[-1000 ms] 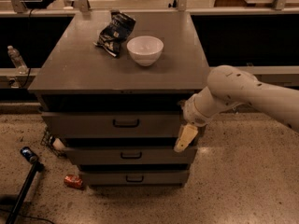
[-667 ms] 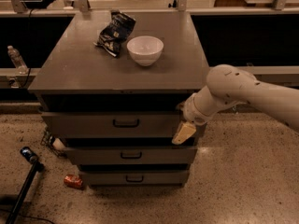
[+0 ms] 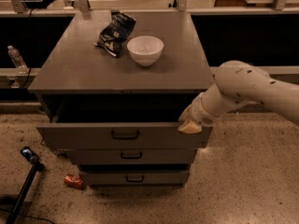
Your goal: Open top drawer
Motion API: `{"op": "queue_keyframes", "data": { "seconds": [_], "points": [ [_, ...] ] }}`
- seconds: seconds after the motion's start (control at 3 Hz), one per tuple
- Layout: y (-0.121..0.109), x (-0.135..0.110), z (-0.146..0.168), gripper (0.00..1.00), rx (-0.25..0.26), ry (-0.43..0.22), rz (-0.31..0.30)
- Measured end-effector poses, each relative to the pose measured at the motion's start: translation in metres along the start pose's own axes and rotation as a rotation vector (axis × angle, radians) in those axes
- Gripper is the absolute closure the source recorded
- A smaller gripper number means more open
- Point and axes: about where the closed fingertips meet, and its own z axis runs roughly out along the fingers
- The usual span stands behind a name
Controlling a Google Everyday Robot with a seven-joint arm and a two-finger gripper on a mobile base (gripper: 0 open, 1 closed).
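Observation:
The top drawer point(image 3: 88, 136) is the widest grey front of three, with a small black bar handle point(image 3: 125, 135) at its centre. It stands pulled out from the cabinet, with a dark gap above its front edge. My gripper point(image 3: 189, 124), on a white arm coming in from the right, sits at the right end of the drawer front, at its top edge. The two narrower drawers point(image 3: 131, 156) below are closed.
On the cabinet top point(image 3: 70, 73) stand a white bowl point(image 3: 145, 50) and a dark chip bag point(image 3: 114, 31). A water bottle point(image 3: 17, 59) stands on a ledge at left. A red can point(image 3: 74, 181) and a black pole point(image 3: 23, 190) lie on the floor at left.
The top drawer has slid out toward the camera. My gripper has stayed at the top drawer's right end.

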Motion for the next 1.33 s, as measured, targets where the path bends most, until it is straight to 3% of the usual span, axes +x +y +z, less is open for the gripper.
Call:
{"op": "queue_keyframes", "data": {
  "seconds": [0.33, 0.67, 1.0, 1.33],
  "points": [
    [0.004, 0.000, -0.003, 1.00, -0.003, 0.002, 0.008],
    [0.044, 0.000, -0.020, 0.85, -0.052, 0.011, 0.079],
    [0.046, -0.002, -0.023, 0.53, -0.057, 0.011, 0.082],
    [0.061, -0.013, -0.039, 0.29, -0.084, 0.012, 0.095]
  ]
}}
